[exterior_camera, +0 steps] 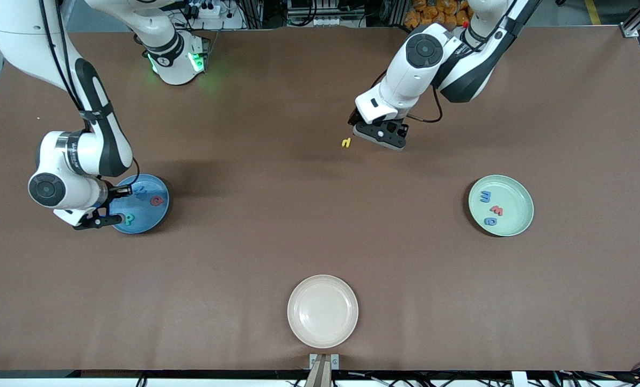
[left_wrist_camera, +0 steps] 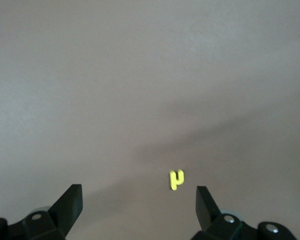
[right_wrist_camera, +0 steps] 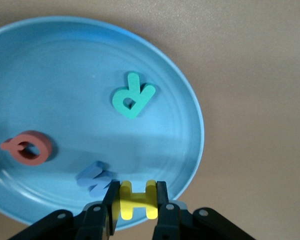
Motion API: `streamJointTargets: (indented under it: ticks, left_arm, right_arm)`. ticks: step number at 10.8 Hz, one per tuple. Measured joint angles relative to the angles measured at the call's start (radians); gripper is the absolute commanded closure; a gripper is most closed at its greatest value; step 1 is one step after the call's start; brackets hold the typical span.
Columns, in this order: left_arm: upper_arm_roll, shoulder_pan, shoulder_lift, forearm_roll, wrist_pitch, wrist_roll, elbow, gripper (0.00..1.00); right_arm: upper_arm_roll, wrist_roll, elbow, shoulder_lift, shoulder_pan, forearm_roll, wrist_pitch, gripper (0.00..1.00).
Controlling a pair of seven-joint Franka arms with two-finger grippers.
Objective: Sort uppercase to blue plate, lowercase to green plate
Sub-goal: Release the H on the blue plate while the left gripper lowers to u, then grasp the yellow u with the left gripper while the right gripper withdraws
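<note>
My right gripper (exterior_camera: 117, 204) hangs over the blue plate (exterior_camera: 157, 219), shut on a yellow uppercase H (right_wrist_camera: 137, 201). On the blue plate (right_wrist_camera: 65, 85) lie a teal R (right_wrist_camera: 133, 95), a red Q (right_wrist_camera: 28, 147) and a blue M (right_wrist_camera: 94, 178). A lone yellow lowercase letter (exterior_camera: 345, 143) lies on the table near the robots' side. My left gripper (exterior_camera: 380, 134) hovers open well above it; the letter (left_wrist_camera: 176, 180) shows between the fingers in the wrist view. The green plate (exterior_camera: 517, 200) holds a blue m (exterior_camera: 485, 196), a red m (exterior_camera: 496, 210) and a round blue letter (exterior_camera: 490, 221).
An empty cream plate (exterior_camera: 323, 311) sits at the table's edge nearest the front camera, midway along it. A metal bracket (exterior_camera: 324, 361) is fixed at that edge just below the plate. The brown tabletop stretches bare between the three plates.
</note>
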Motion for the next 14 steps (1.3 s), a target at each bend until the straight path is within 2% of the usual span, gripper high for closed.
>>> streamJointTargets:
  ticks: [2, 4, 5, 6, 9, 10, 11, 12, 13, 14]
  left_arm:
    - [0.025, 0.006, 0.013, 0.041, 0.0, 0.002, 0.019, 0.0]
    - [0.028, 0.005, 0.029, 0.047, 0.0, 0.003, 0.026, 0.0]
    - [0.028, 0.004, 0.03, 0.049, 0.0, 0.003, 0.026, 0.0]
    - [0.028, 0.003, 0.031, 0.05, 0.0, 0.003, 0.027, 0.0]
    - [0.032, -0.005, 0.036, 0.071, 0.0, 0.004, 0.027, 0.0]
    - [0.071, -0.054, 0.043, 0.073, 0.0, 0.004, 0.028, 0.0]
    - [0.163, -0.155, 0.049, 0.074, 0.0, 0.004, 0.029, 0.0]
    - [0.26, -0.269, 0.06, 0.074, 0.0, 0.001, 0.033, 0.0]
    - [0.307, -0.333, 0.074, 0.074, 0.001, -0.001, 0.036, 0.0]
    - [0.322, -0.363, 0.087, 0.074, 0.001, -0.002, 0.038, 0.0]
  right_arm:
    - [-0.001, -0.022, -0.002, 0.014, -0.005, 0.0, 0.02, 0.77]
    - [-0.003, -0.041, -0.002, 0.023, -0.014, 0.0, 0.041, 0.51]
    - [-0.003, -0.043, -0.002, 0.025, -0.014, 0.0, 0.043, 0.45]
    - [-0.003, -0.043, -0.002, 0.026, -0.014, 0.0, 0.043, 0.26]
    - [-0.003, -0.044, -0.002, 0.026, -0.014, 0.0, 0.043, 0.11]
    - [-0.003, -0.044, -0.001, 0.026, -0.014, 0.0, 0.043, 0.09]
    - [-0.003, -0.044, 0.001, 0.026, -0.014, 0.0, 0.041, 0.0]
    - [-0.002, -0.044, 0.01, 0.026, -0.014, 0.0, 0.028, 0.0]
    - [-0.002, -0.044, 0.028, 0.025, -0.014, 0.0, -0.002, 0.0]
    - [-0.001, -0.044, 0.055, 0.023, -0.014, 0.0, -0.04, 0.0]
